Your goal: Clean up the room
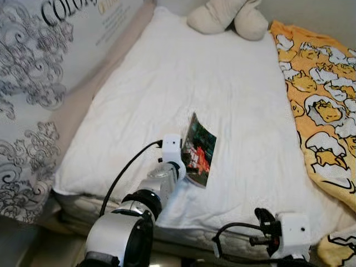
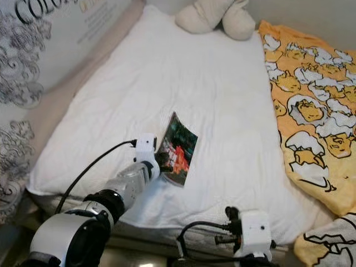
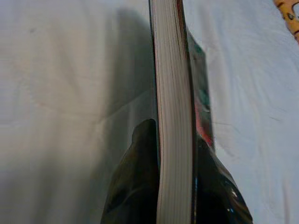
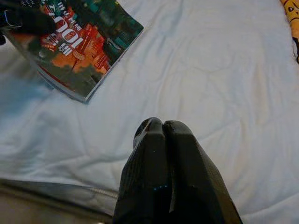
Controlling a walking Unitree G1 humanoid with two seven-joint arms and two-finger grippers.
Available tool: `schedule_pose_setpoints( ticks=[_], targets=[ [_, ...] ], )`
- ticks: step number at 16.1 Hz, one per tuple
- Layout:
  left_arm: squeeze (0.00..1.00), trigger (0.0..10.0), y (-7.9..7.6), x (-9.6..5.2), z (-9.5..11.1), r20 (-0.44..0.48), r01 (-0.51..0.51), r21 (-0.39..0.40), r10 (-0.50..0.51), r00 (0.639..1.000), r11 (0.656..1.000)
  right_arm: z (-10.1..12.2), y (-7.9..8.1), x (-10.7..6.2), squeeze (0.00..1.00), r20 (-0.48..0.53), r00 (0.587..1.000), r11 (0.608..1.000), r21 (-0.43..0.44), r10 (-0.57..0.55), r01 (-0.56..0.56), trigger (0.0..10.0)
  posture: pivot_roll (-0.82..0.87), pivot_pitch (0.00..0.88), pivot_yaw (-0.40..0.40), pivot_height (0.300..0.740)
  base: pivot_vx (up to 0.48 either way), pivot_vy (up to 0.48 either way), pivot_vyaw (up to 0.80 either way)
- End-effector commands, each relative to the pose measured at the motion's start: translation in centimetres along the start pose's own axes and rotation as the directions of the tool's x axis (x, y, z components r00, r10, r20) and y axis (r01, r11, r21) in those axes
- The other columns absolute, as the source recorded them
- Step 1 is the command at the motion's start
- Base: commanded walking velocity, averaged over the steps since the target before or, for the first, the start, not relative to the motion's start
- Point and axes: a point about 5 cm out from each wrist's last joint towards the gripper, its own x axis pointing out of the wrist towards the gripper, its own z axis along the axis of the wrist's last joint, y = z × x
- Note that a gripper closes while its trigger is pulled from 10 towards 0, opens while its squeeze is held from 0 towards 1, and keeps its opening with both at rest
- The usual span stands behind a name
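One book (image 1: pixel 199 150) pinched by its page edge in the left tool (image 3: pixel 175 186) above the white bed (image 1: pixel 167 83), right tool (image 4: pixel 163 135) closed empty; next, probably lifting and carrying off.

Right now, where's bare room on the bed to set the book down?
Widest free patch: white duvet between plush toy and book, which left gripper grips. Another strip between the book and orange blanket. Right gripper hangs shut over the near edge.
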Motion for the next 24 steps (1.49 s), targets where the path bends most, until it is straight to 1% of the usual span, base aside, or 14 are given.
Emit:
schedule_pose_setpoints(
  ticks=[1, 2, 3, 5, 6, 8, 11, 13, 19, 20, 21, 22, 23, 24],
  targets=[
    [0.00, 10.0, -0.1, 0.1, 0.4, 0.017, -0.012, 0.004, 0.012, 1.000, 1.000, 0.3, -0.2, -0.2, 0.00, -0.003, 1.000, 1.000, -0.020, -0.001, 0.001, 10.0, -0.38, 0.257, -0.126, 0.740, 0.000, 0.000, 0.00],
    [0.00, 10.0, 2.1, -0.2, 1.7, 0.059, -0.090, -0.005, 0.090, 0.994, 0.996, 0.3, -0.2, -0.2, 0.00, -0.012, 1.000, 1.000, -0.023, 0.005, -0.005, 10.0, -0.37, 0.248, -0.136, 0.740, 0.000, 0.000, 0.00],
    [0.00, 10.0, 2.6, -0.3, 2.0, 0.065, -0.105, -0.001, 0.105, 0.992, 0.994, 0.3, -0.2, -0.2, 0.00, -0.015, 1.000, 1.000, -0.024, 0.006, -0.006, 10.0, -0.37, 0.248, -0.136, 0.740, 0.000, 0.000, 0.00],
    [0.00, 10.0, 6.2, -1.2, 3.2, 0.092, -0.204, 0.082, 0.196, 0.976, 0.976, 0.2, -0.1, -0.2, 0.00, -0.026, 1.000, 1.000, -0.023, 0.010, -0.011, 10.0, -0.35, 0.236, -0.132, 0.740, 0.000, 0.000, 0.00],
    [0.00, 10.0, 7.0, -1.5, 3.4, 0.098, -0.225, 0.101, 0.216, 0.972, 0.969, 0.1, 0.0, -0.1, 0.00, -0.028, 1.000, 1.000, -0.021, 0.011, -0.011, 10.0, -0.34, 0.234, -0.130, 0.740, 0.000, 0.000, 0.00],
    [0.00, 10.0, 9.6, -2.5, 3.4, 0.092, -0.279, 0.153, 0.267, 0.959, 0.948, -0.1, 0.3, 0.0, 0.00, -0.038, 0.999, 1.000, -0.014, 0.016, -0.017, 10.0, -0.32, 0.237, -0.125, 0.740, 0.000, 0.000, 0.00],
    [0.00, 10.0, 11.3, -3.2, 3.1, 0.066, -0.287, 0.223, 0.280, 0.958, 0.932, -0.2, 0.5, 0.4, 0.00, -0.043, 0.999, 1.000, -0.007, 0.023, -0.023, 10.0, -0.30, 0.240, -0.125, 0.740, 0.000, 0.000, 0.00],
    [0.00, 10.0, 11.3, -3.2, 2.8, 0.043, -0.253, 0.268, 0.250, 0.967, 0.930, -0.3, 0.5, 0.4, 0.00, -0.048, 0.998, 1.000, -0.007, 0.029, -0.029, 10.0, -0.30, 0.239, -0.127, 0.740, 0.000, 0.000, 0.00],
    [0.00, 10.0, 9.3, -2.5, 2.7, 0.025, -0.139, 0.263, 0.138, 0.990, 0.955, -0.3, 0.6, 0.5, 0.00, -0.049, 0.998, 0.999, -0.009, 0.034, -0.034, 10.0, -0.30, 0.234, -0.124, 0.740, 0.000, 0.000, 0.00],
    [0.00, 10.0, 9.2, -2.4, 2.6, 0.027, -0.148, 0.235, 0.146, 0.989, 0.961, -0.3, 0.7, 0.6, 0.00, -0.048, 0.998, 0.999, -0.008, 0.034, -0.034, 10.0, -0.30, 0.234, -0.122, 0.740, 0.000, 0.000, 0.00],
    [0.00, 10.0, 9.2, -2.4, 2.5, 0.030, -0.158, 0.168, 0.155, 0.987, 0.973, -0.3, 0.7, 0.7, 0.00, -0.049, 0.998, 0.999, -0.007, 0.035, -0.036, 10.0, -0.30, 0.232, -0.123, 0.740, 0.000, 0.000, 0.00],
    [0.00, 10.0, 9.3, -2.5, 2.2, 0.023, -0.160, 0.147, 0.159, 0.987, 0.976, -0.3, 0.8, 0.8, 0.00, -0.049, 0.998, 0.999, -0.005, 0.036, -0.037, 10.0, -0.30, 0.232, -0.124, 0.740, 0.000, 0.000, 0.00],
    [1.00, 10.0, 9.4, -2.5, 1.9, 0.009, -0.161, 0.147, 0.162, 0.987, 0.976, -0.3, 0.8, 0.8, 0.00, -0.049, 0.998, 0.999, -0.004, 0.038, -0.039, 10.0, -0.30, 0.230, -0.125, 0.740, 0.000, 0.000, 0.00],
    [1.00, 10.0, 9.5, -2.5, 1.7, 0.000, -0.159, 0.171, 0.161, 0.987, 0.972, -0.3, 0.8, 0.9, 0.00, -0.049, 0.998, 0.999, -0.004, 0.040, -0.041, 10.0, -0.30, 0.231, -0.124, 0.740, 0.000, 0.000, 0.00]
  ],
)
